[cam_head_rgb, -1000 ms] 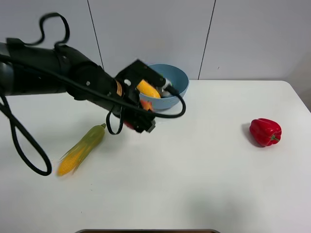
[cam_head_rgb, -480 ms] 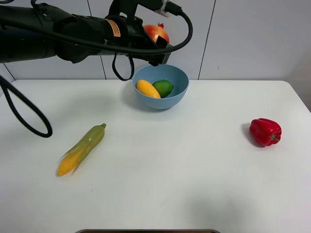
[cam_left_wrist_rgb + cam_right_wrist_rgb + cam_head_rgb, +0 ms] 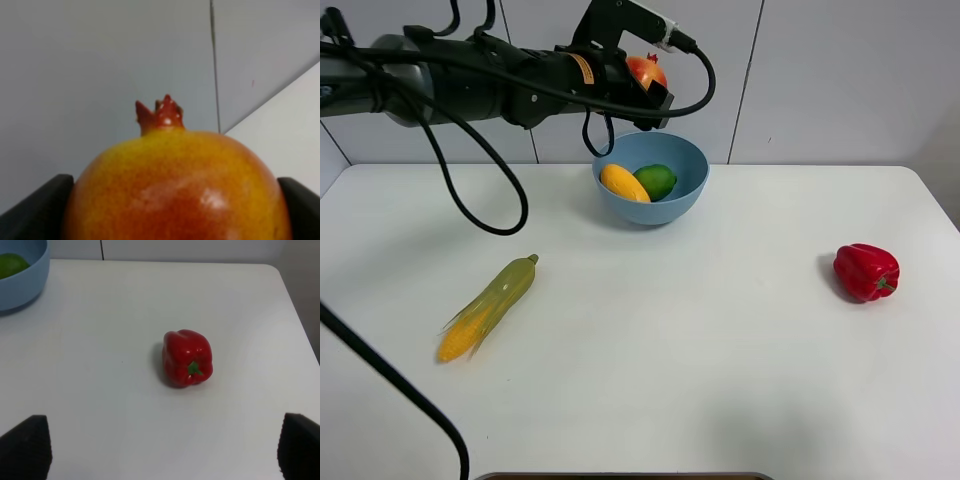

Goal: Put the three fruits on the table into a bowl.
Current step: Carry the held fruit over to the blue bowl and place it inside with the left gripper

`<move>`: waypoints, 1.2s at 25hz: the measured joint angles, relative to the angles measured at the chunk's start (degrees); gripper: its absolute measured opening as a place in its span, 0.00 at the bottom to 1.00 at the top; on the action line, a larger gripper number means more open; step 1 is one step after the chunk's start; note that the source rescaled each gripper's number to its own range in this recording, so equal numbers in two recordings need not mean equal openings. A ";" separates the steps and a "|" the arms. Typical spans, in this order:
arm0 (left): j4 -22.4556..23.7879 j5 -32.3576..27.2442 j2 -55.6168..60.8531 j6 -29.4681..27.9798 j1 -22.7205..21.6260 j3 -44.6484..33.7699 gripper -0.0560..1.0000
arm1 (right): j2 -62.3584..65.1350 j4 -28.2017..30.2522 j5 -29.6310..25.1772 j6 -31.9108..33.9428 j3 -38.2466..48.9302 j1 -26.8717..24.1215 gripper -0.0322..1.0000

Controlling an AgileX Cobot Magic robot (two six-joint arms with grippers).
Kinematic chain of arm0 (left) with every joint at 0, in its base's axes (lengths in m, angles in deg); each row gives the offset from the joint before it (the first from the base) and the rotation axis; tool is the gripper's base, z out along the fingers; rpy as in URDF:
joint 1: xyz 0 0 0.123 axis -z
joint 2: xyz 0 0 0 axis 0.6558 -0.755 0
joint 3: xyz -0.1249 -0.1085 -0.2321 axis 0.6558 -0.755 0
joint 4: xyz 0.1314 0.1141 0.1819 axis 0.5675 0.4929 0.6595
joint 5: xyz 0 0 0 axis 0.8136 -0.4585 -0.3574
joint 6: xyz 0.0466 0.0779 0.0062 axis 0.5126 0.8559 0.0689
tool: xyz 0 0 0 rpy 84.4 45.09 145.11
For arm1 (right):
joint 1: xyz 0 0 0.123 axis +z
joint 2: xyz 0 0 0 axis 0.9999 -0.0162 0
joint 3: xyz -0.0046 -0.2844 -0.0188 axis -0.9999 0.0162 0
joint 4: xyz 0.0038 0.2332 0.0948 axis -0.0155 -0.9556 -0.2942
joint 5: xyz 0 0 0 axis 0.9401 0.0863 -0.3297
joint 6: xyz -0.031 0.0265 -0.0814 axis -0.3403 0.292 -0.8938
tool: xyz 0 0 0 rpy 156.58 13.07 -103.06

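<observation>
White table (image 3: pixel 720 380) with rounded corners, in front of a grey panelled wall. Next in size, left arm stretched across the back of the scene, high above the surface. Light-blue bowl (image 3: pixel 651 178) at the far edge, holding already the yellow-orange mango-like fruit (image 3: pixel 623 183) and the green lime (image 3: pixel 656 180), touching each other. Corn cob (image 3: pixel 488 306) lying well apart on the left side, red bell pepper (image 3: pixel 866 271) well apart on the right. Left gripper (image 3: pixel 645 78) clenched on the red-yellow fruit (image 3: pixel 175 185), crowned like a pomegranate, held in the air above the bowl's back rim. Right gripper (image 3: pixel 160 450) spread wide, holding nothing, looking down toward the pepper.

Possible trouble: released from such height, or too near the back rim, fruit likely to bounce from the two others, roll out, or tip the light bowl.
</observation>
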 joint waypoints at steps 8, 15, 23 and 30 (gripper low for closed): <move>0.75 0.90 -9.05 0.03 -0.67 3.84 0.05 | 0.00 0.00 0.00 0.00 0.00 0.00 0.91; 0.94 3.95 -12.95 0.03 -1.31 3.84 0.05 | 0.00 0.00 0.00 0.00 0.00 0.00 0.91; 0.94 5.89 -14.56 0.03 -1.31 3.84 0.05 | 0.00 0.00 0.00 0.00 0.00 0.00 0.91; 0.94 6.13 -14.56 0.03 -1.31 3.84 0.05 | 0.00 0.00 0.00 0.00 0.00 0.00 0.91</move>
